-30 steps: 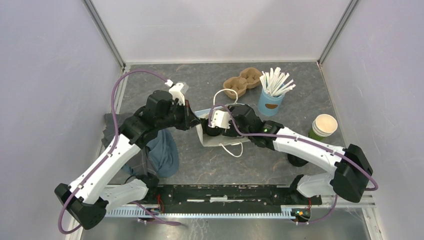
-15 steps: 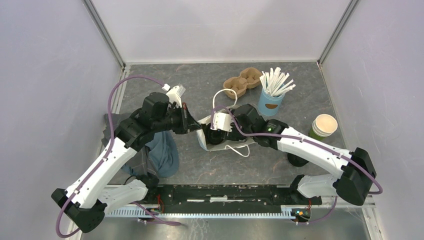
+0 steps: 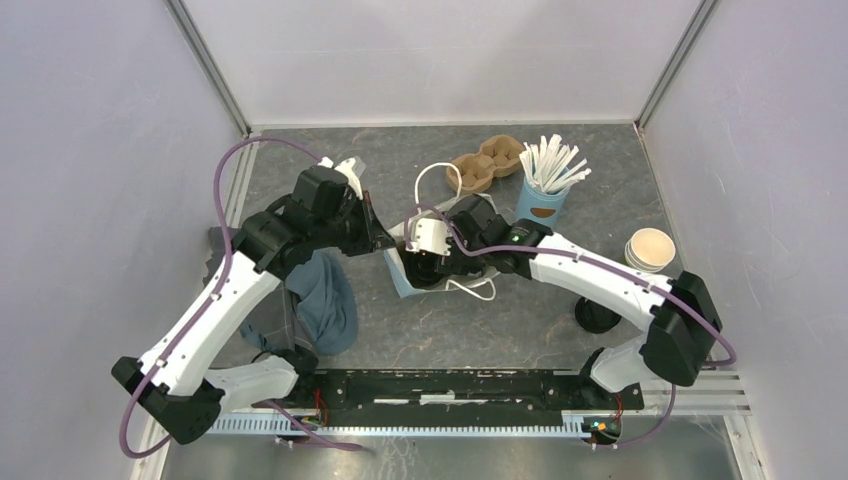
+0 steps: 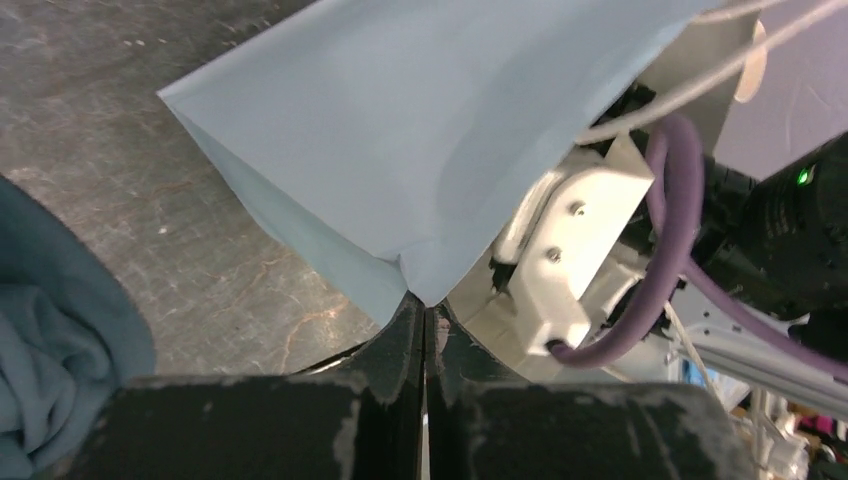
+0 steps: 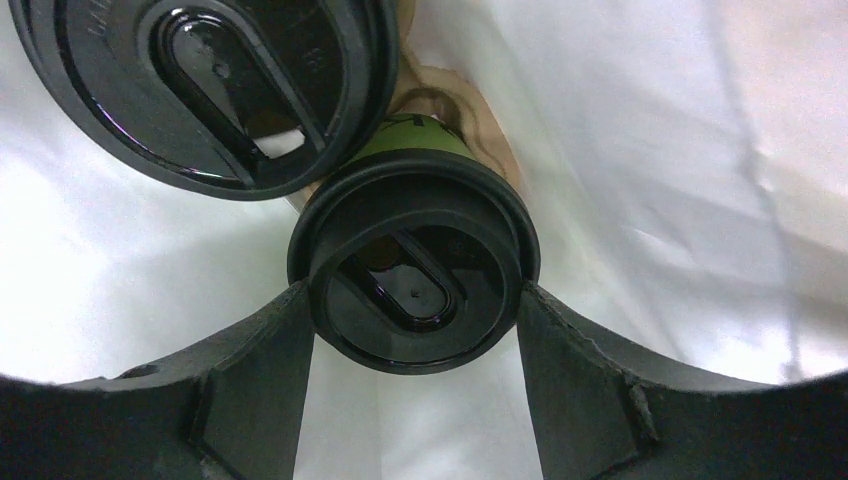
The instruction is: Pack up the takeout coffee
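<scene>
Currently the left gripper (image 4: 424,325) is clamped flat on the top rim of the blue bag (image 4: 420,130), fingers pressed together with only paper between them. The bag is upright near the middle of the grey surface (image 3: 520,320), its mouth facing up. The right gripper (image 5: 412,300) is reached inside that mouth. Its two dark fingers (image 5: 255,380) press the black lid of the takeout coffee (image 5: 420,265) from 9 and 3 o'clock, so the cup is held. A strip of green cup wall shows at the lid's 12 o'clock edge. The cup is inside the bag, white paper lining all around it. A second black lid (image 5: 200,90) sits at 11 o'clock of the held cup, touching or nearly touching it; cannot tell which. From above, a cardboard carrier (image 3: 485,165) lies at 1 o'clock of the bag, a light-blue cup (image 3: 543,208) of white sticks just past it at 2 o'clock, a lidless green cup (image 3: 648,250) well apart at 3 o'clock. A blue cloth (image 3: 325,305) is bunched at 8 o'clock, under the left arm.
</scene>
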